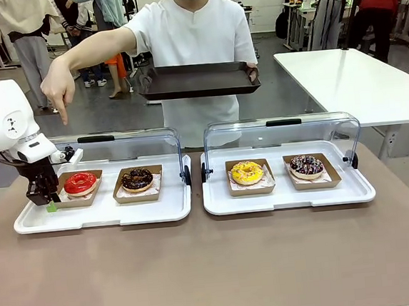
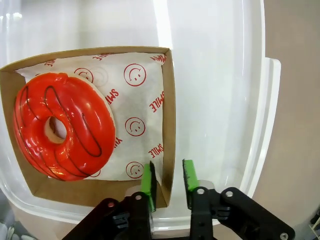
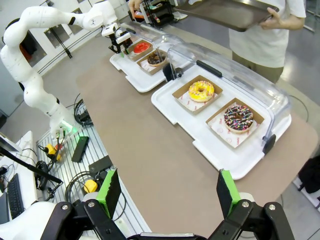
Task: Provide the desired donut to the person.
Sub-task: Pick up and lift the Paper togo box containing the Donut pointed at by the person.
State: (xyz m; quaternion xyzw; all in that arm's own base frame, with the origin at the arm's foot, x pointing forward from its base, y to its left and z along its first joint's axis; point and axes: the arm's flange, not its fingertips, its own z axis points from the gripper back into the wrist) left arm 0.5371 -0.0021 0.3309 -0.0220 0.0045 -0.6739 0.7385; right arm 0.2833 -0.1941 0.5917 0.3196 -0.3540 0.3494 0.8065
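**Left wrist view, foreground.** The left gripper (image 2: 168, 176) has its green pads (image 2: 148, 181) astride one side wall of the box (image 2: 169, 100), one pad inside and one outside. The jaws stand at a narrow gap. A sliver of white shows between the outer pad and the card, so the wall appears not yet pinched, though the angle leaves this uncertain. Nothing is lifted.

**Task's thing.** The red donut (image 2: 62, 132) lies on printed paper in that box, toward the side away from the pads and untouched by them. The box sits at the outer end of the left tray (image 1: 103, 218), under a raised clear cover (image 1: 118, 143) and beside a chocolate donut (image 1: 136, 178) in its own box.

**Farther out.** The person (image 1: 194, 32) stands across the table (image 1: 214, 267). One hand (image 1: 59, 87) points down over the red donut's end of the tray, and the other holds a dark tray (image 1: 198, 80) at chest height. The right gripper (image 3: 168, 190) hangs over the robot's edge of the table, jaws wide apart and empty, well apart from both trays.

**Step in hand, as judged.** This is the grasp of the chosen donut's box.

**Next move, as judged.**
- Clamp firmly on the thin wall.
- Lift level over the tray's rim and out from under the cover.
- Carry the box across to the dark tray.

The donut's weight lies away from the pinch, so the card may bend and the box may tip.
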